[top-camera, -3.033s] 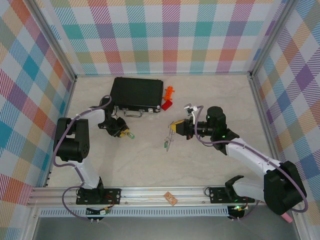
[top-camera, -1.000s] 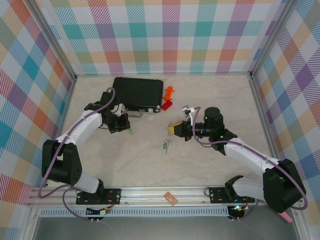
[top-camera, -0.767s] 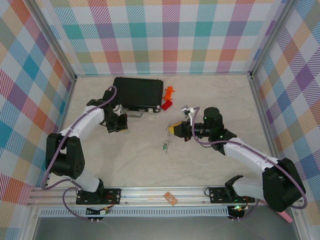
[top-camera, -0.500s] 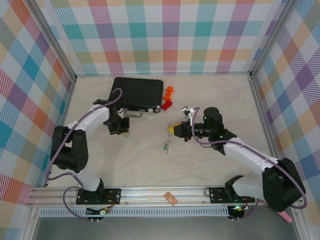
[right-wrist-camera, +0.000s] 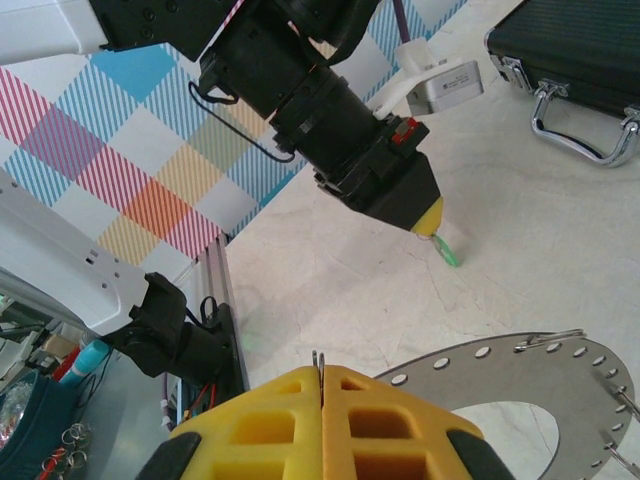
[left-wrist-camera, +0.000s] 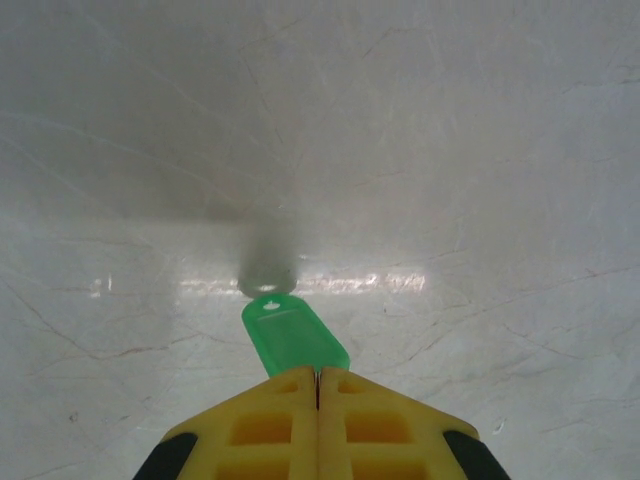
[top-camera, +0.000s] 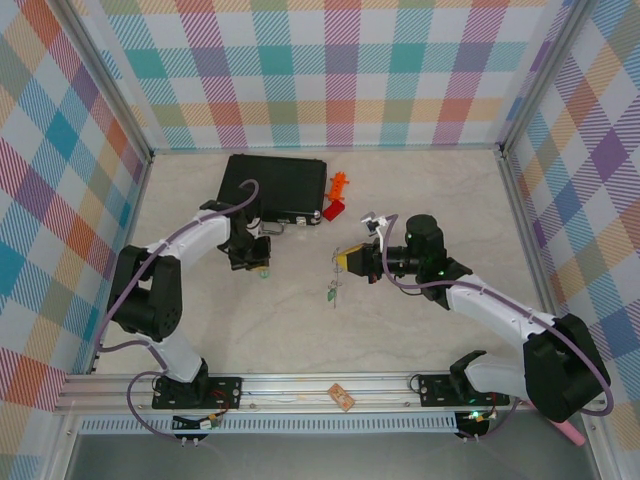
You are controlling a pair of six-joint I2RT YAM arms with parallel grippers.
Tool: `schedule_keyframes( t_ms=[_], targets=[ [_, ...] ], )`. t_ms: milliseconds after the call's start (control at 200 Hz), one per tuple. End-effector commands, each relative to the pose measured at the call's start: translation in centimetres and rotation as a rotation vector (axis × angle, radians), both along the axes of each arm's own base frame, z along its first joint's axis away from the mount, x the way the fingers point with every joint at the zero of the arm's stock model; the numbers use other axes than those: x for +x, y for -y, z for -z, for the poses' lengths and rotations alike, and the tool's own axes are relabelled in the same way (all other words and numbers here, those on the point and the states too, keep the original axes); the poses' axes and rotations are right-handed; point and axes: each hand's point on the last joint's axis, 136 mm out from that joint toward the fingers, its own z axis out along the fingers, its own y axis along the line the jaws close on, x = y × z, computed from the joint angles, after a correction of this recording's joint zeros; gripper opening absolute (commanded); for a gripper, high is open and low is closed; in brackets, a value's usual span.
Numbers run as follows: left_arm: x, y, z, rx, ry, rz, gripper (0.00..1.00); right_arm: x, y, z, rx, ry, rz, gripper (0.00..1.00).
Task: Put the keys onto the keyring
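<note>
My left gripper (top-camera: pixel 254 262) (left-wrist-camera: pixel 318 372) is shut on the green tag (left-wrist-camera: pixel 295 337) of one small key (top-camera: pixel 262 270), low over the table in front of the black case. The right wrist view shows that left gripper (right-wrist-camera: pixel 428 214) too, with the tag (right-wrist-camera: pixel 447 250) sticking out of it. At mid-table my right gripper (top-camera: pixel 346 260) (right-wrist-camera: pixel 319 368) is shut on the keyring (right-wrist-camera: pixel 520 368), a flat grey ring with small holes along its rim. A second green-tagged key (top-camera: pixel 331 291) sits just below the ring; whether it hangs from it I cannot tell.
The black case (top-camera: pixel 275 187) (right-wrist-camera: pixel 575 45) lies at the back left, its metal handle (right-wrist-camera: pixel 580 135) facing the grippers. An orange piece (top-camera: pixel 339 184) and a red piece (top-camera: pixel 333 210) lie beside it. A small brown item (top-camera: pixel 342 397) rests on the front rail.
The left arm has swung its elbow toward the centre and its gripper has shifted slightly right, now holding the green tag. The right arm has stayed in place with the ring.
</note>
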Motion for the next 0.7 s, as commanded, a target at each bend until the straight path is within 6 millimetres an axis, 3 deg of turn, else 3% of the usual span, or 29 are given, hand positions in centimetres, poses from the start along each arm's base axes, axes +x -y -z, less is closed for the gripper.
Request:
schedule_keyframes(
  t_ms=[0,250,695],
  targets=[
    [0.4,-0.3,1.1,0.045,-0.039,-0.001,0.00,0.2,-0.5,-1.5,0.023,0.056,-0.017,0.00],
    [2.3,0.7,2.6,0.015,-0.039,-0.018,0.01,0.2,-0.5,-1.3,0.018,0.056,-0.016,0.00],
    [2.1,0.5,4.1,0.031,-0.059,-0.017,0.09,0.2,-0.6,-1.2,0.017,0.052,-0.020,0.00]
  ],
)
